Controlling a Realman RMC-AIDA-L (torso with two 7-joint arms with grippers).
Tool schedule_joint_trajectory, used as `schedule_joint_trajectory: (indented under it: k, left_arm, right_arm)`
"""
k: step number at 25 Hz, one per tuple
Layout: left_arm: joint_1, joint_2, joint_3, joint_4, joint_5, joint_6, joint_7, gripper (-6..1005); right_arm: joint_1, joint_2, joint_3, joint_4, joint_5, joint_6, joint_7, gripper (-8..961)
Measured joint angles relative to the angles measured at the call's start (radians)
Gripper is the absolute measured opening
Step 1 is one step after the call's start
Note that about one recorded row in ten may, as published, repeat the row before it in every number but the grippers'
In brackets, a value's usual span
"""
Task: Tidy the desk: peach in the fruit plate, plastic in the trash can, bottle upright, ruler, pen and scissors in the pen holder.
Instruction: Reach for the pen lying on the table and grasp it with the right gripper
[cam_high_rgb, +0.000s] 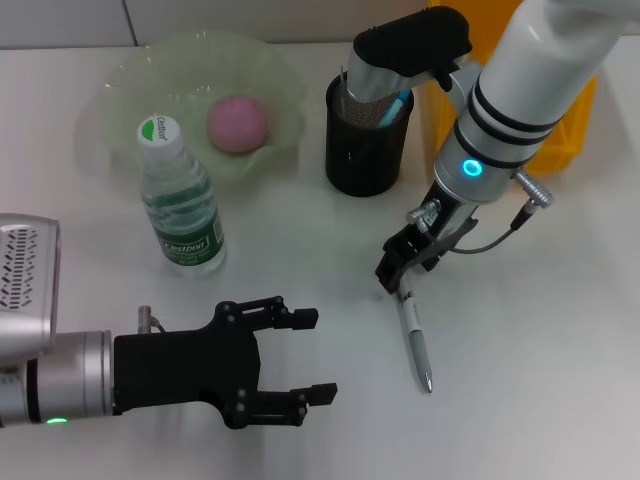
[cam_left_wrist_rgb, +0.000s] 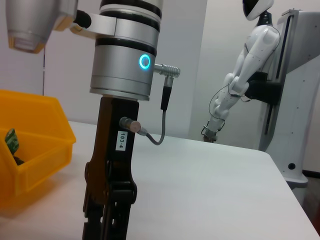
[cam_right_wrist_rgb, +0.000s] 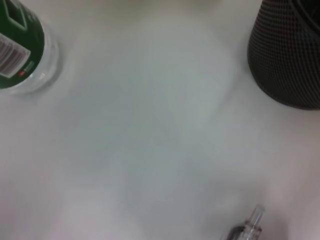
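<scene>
Right gripper (cam_high_rgb: 398, 272): low over the desk, at the upper end of the pen (cam_high_rgb: 416, 343); finger state cannot be told | pen: flat, extending away below the gripper, mesh pen holder (cam_high_rgb: 366, 150) well beyond | left gripper (cam_high_rgb: 300, 358): idle, spread wide | risk: an end-grip may let the pen pivot or slip.

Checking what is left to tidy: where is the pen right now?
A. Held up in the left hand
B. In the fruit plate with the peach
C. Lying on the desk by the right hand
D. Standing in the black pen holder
C: in the head view the pen lies flat on the desk, its upper end at the right hand, outside the pen holder.
</scene>
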Motion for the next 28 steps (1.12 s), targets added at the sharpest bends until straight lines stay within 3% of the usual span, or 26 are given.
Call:
schedule_joint_trajectory:
  k: [4, 9, 20, 28]
  left_arm:
    - [-0.001, 0.0, 0.0, 0.0, 0.0, 0.0, 0.0, 797]
    - [-0.003, 0.0, 0.0, 0.0, 0.0, 0.0, 0.0, 797]
    - [-0.006, 0.0, 0.001, -0.008, 0.0, -0.003, 0.002, 798]
    - [-0.007, 0.0, 0.002, -0.013, 0.0, -0.006, 0.01, 798]
  right_arm:
    - [0.002, 0.0, -0.002, 0.004, 0.0, 0.003, 0.0, 680]
    - [0.005, 0.0, -0.01, 0.01, 0.0, 0.003, 0.0, 537]
    - [0.004, 0.0, -0.011, 0.017, 0.012, 0.011, 0.0, 423]
    - [0.015, 0.0, -0.032, 0.044, 0.04, 0.027, 0.0, 407]
